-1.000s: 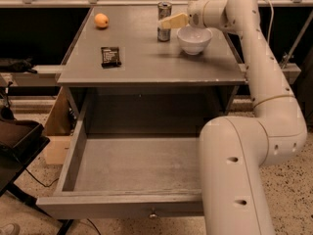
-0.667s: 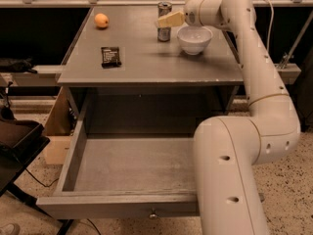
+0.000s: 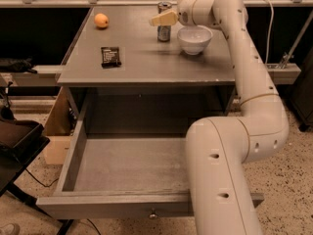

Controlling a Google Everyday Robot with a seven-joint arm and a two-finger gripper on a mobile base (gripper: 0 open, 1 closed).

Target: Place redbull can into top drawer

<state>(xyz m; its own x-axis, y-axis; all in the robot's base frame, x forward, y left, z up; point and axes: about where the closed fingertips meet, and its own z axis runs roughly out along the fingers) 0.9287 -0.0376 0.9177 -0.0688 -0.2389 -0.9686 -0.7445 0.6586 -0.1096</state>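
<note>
Silver and blue, the slim tall metal redbull can [image 3: 164, 32] stands upright near the far edge of the grey wooden surface [image 3: 146, 67], well apart from the wide shallow grey top drawer [image 3: 72, 158], which is pulled out and bare below. The cream-tipped end effector [image 3: 159, 19] sits at the can's upper half, its pale tip crossing in front of the can. Whether it is spread, closed or already clamped on the can cannot be told from this angle.

The first risk is probably a tip-over. The can is narrow and tall, so a sideways push high on its body could topple it and send it rolling across the surface. A white round bowl [image 3: 194, 38] sits just beside the can on the right, under the wrist, and any swing that way could knock it.

A hold near the rim may also be shallow. If so, the smooth metal could slip while it is carried over the front edge of the surface.

The robot's own thick white arm hangs over the right part of the drawer, so the left side looks like the safer place to set it down. Let go too high there, the can could fall over or strike the drawer's low wall.

A small orange fruit [image 3: 101, 20] and a dark flat packet [image 3: 110, 56] lie off to the left, away from the likely path.
</note>
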